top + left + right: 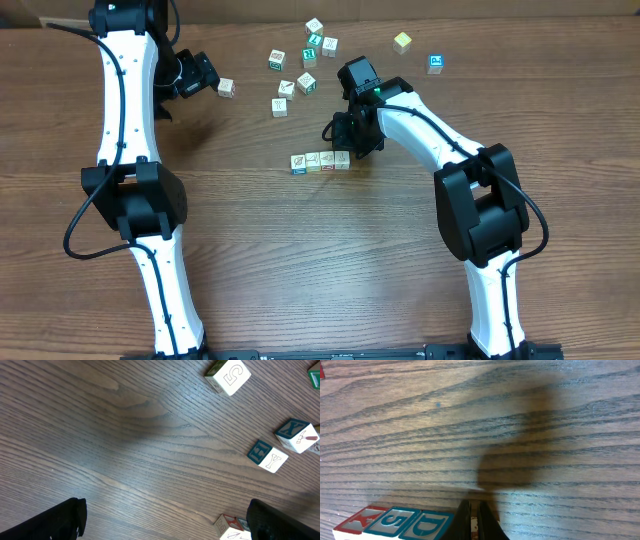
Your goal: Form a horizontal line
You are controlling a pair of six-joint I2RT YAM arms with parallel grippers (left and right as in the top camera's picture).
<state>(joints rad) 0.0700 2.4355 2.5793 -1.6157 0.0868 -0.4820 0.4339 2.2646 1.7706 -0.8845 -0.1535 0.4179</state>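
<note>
The horizontal line (320,161): 4 pale cubes touching, blue, red marks; right pincer (474,522) closed, left pincer (167,522) open.

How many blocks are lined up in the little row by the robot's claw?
4. The row of blocks lies on the table, all touching, its right end beside the shut right claw. The claw's arm may hide another.
</note>
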